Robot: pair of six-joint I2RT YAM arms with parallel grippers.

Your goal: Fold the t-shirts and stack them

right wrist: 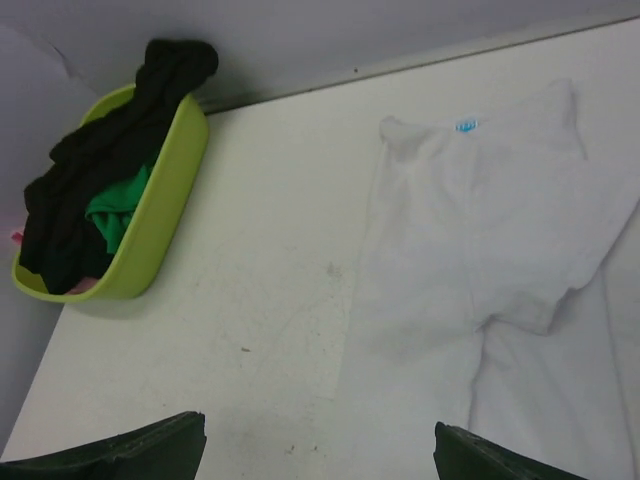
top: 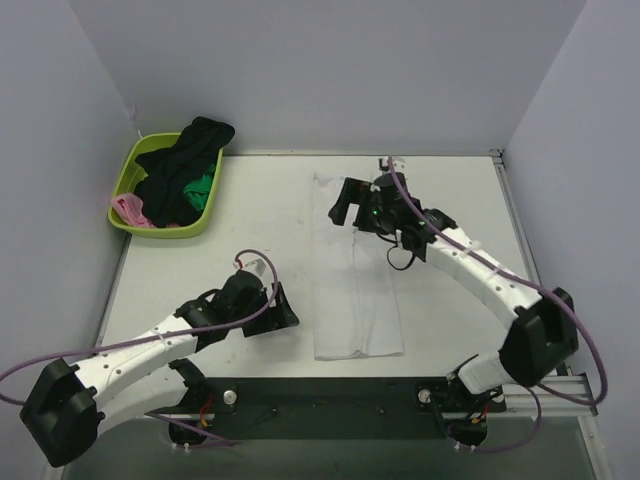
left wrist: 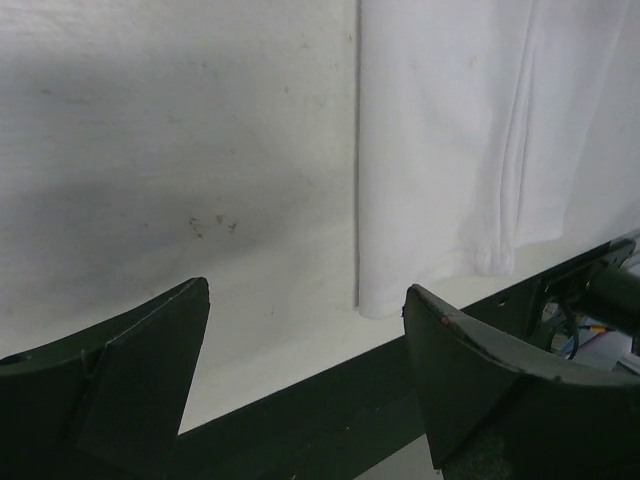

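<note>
White table boxed in by pale grey walls

The matte white tabletop meets a plain back wall, with a left wall and a right wall closing the sides. A dark strip runs along the near edge. The light is soft and even, and small dark specks mark the surface.

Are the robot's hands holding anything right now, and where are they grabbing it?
Nothing is held. The left gripper is open beside the white t-shirt, and the right gripper is open above it.
</note>
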